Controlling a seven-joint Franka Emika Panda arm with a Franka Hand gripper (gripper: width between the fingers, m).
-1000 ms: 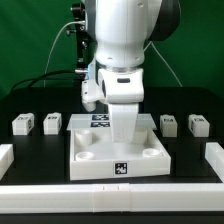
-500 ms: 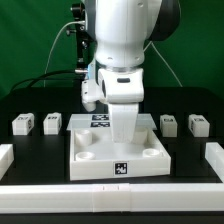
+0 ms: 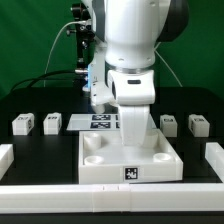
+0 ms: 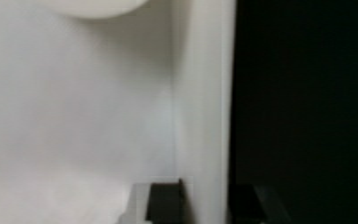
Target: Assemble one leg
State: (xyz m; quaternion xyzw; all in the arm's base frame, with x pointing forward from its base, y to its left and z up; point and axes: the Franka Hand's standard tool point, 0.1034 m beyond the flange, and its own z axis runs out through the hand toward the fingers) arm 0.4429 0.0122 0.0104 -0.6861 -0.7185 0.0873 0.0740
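Green backdrop point(image 3: 30, 50) behind a black table point(image 3: 30, 150); the gripper point(image 3: 133, 125) reaches down at the far edge of the white square tray point(image 3: 100, 160), fingers hidden, so apart or together I cannot tell; the marker board point(image 3: 98, 122) lies just beyond; one leg point(image 3: 169, 124) stands at the exterior view's right, another leg point(image 3: 198, 125) beside it, a third leg point(image 3: 52, 123) and fourth leg point(image 3: 22, 124) at its left.

Right up close, a white surface point(image 4: 78, 130) fills most of my view, badly blurred. There's a rounded pale bulge point(image 4: 96, 8) at one end of it. A straight white edge point(image 4: 208, 100) runs alongside a black area point(image 4: 309, 100). I can't make out anything sharper.
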